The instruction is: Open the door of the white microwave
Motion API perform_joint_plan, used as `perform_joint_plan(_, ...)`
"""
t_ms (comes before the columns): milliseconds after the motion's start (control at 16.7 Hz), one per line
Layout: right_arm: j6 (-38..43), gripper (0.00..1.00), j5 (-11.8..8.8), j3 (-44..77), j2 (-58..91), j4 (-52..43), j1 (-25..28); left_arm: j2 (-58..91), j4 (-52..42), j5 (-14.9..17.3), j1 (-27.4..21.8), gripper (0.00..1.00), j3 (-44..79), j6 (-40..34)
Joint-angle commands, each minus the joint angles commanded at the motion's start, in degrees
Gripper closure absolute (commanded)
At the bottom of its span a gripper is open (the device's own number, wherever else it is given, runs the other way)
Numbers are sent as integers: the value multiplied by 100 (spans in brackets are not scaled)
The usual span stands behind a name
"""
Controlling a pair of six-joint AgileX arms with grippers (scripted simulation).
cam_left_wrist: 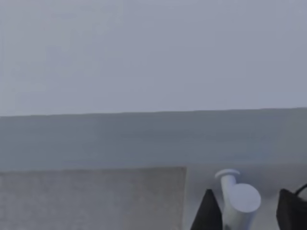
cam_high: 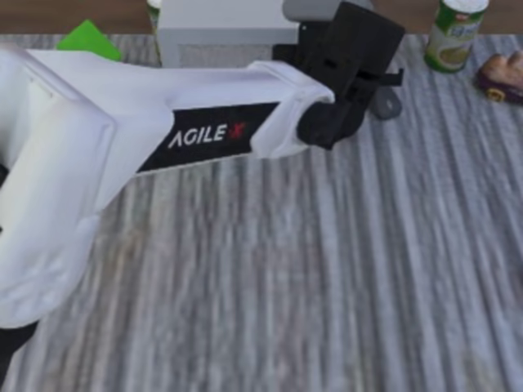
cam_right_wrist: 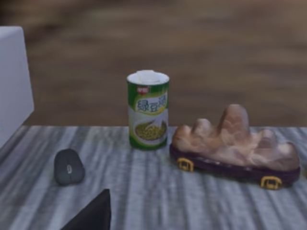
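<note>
Left arm [cam_high: 122,155], white with the AgileX mark, reaches from the near left across the grey-streaked table [cam_high: 327,294] to the far edge. Left gripper [cam_left_wrist: 249,213] sits at the front of the white microwave [cam_high: 221,33]. In the left wrist view its dark fingers [cam_left_wrist: 207,215] stand apart on either side of a pale cylindrical handle [cam_left_wrist: 237,201]; contact cannot be told. The door [cam_left_wrist: 91,199], with its speckled mesh window, lies beside the handle, flush and shut. Right gripper: only one dark fingertip [cam_right_wrist: 93,215] shows; spread cannot be told. Farther right: dark mouse [cam_right_wrist: 68,166], green can [cam_right_wrist: 148,109], rock ornament on a purple base [cam_right_wrist: 235,143].
</note>
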Motion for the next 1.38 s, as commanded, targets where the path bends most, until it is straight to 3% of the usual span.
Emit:
perform_joint_plan(300, 0, 0, 0, 0, 0, 0, 0, 376, -930, 234, 55, 100, 869, -232)
perform_joint_plan(1020, 0, 0, 0, 0, 0, 0, 0, 1739, -6198, 1620, 476, 100, 4996, -1354)
perform_joint_plan(1380, 0, 0, 0, 0, 0, 0, 0, 1901, -6831, 1863, 561, 100, 5557, -1515)
